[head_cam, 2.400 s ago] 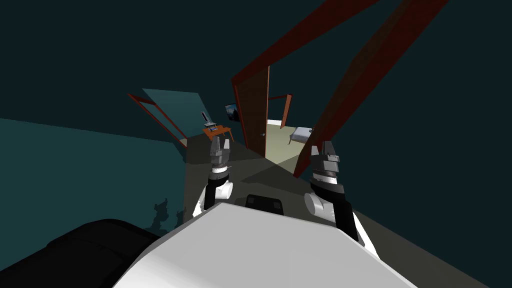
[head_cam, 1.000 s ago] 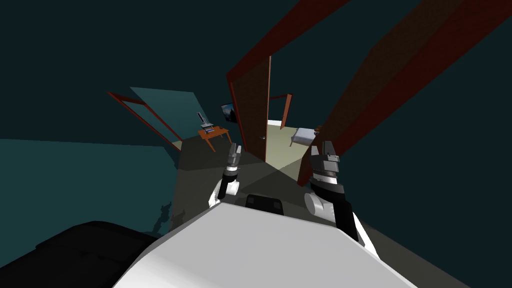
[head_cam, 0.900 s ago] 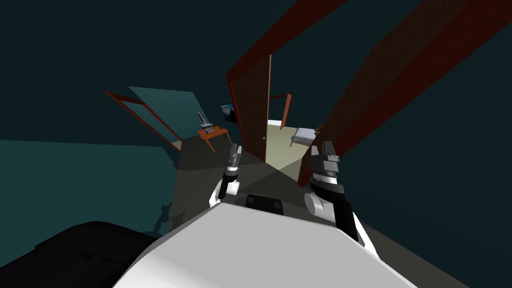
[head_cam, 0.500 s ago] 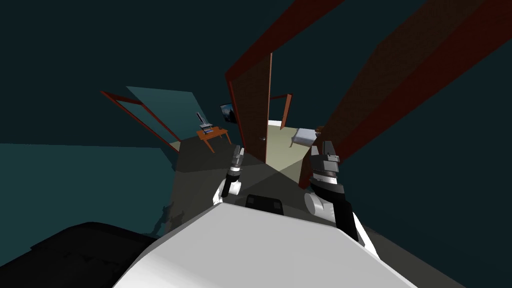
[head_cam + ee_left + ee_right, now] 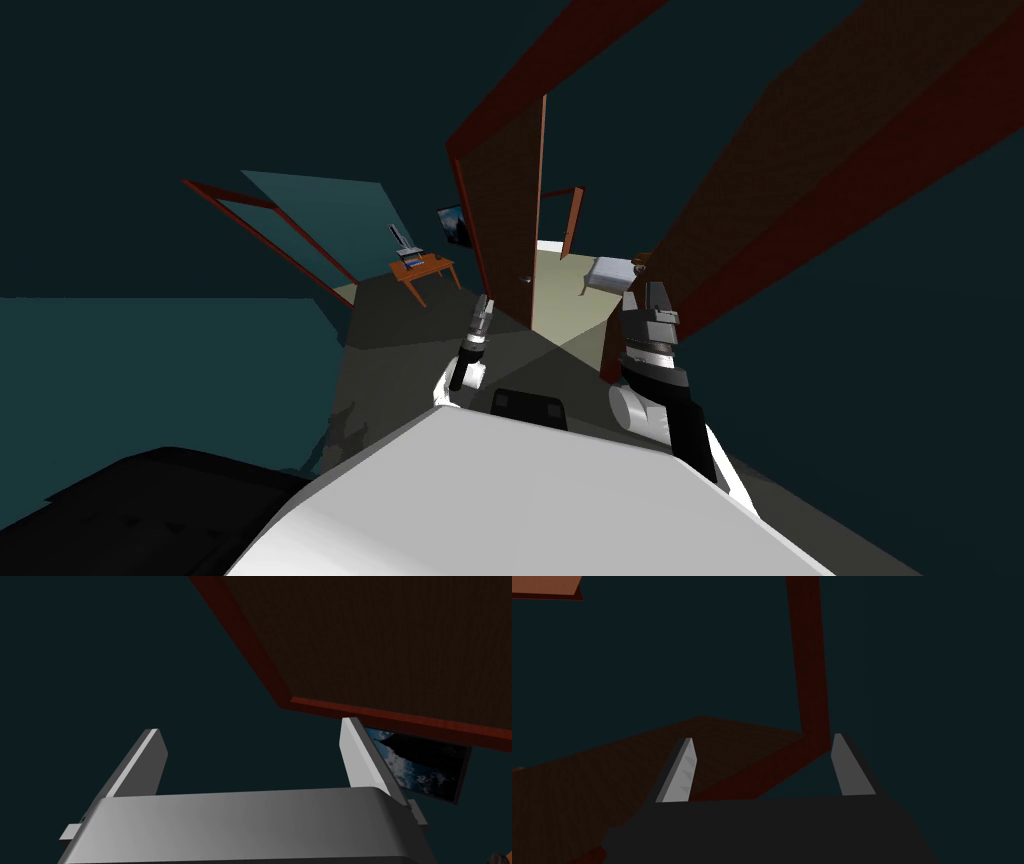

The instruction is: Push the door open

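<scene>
The door [image 5: 503, 215] stands ajar in its dark red frame [image 5: 720, 240], a lit room with a bed [image 5: 607, 268] showing through the gap. Both loom larger than a moment ago, since the robot has rolled closer. The left gripper [image 5: 483, 312] has swung in from before the small orange table [image 5: 420, 268] to close by the door's face, fingers [image 5: 362, 761] spread wide and empty. The right gripper [image 5: 648, 298] keeps its place beside the frame, equally wide and empty.

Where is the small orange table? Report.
In the head view, the small orange table stands ahead on my left, just left of the brown door, beneath a wall picture.
</scene>
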You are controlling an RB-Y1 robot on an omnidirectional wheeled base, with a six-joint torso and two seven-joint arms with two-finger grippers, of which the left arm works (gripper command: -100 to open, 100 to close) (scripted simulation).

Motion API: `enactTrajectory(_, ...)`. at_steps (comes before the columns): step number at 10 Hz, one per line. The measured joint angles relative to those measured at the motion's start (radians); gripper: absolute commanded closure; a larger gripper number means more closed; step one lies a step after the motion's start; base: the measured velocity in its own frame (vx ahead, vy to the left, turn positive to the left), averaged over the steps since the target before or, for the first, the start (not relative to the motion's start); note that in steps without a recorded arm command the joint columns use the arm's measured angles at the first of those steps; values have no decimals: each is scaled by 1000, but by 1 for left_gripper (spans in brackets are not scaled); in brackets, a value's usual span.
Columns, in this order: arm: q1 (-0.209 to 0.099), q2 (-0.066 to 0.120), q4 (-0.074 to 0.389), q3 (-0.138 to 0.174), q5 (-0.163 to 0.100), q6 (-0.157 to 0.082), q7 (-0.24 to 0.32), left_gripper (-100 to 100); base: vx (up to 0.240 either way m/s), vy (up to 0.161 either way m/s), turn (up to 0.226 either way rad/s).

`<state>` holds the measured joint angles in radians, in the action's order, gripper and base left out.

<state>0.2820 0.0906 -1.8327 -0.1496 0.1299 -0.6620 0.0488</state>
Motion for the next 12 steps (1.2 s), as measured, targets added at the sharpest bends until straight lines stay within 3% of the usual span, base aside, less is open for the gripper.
enactTrajectory(5,-44,4,114,-23,3,-7,15,-100,98,31,-14)
enactTrajectory(12,-113,6,304,-53,6,-37,37,-100,97,28,-14)
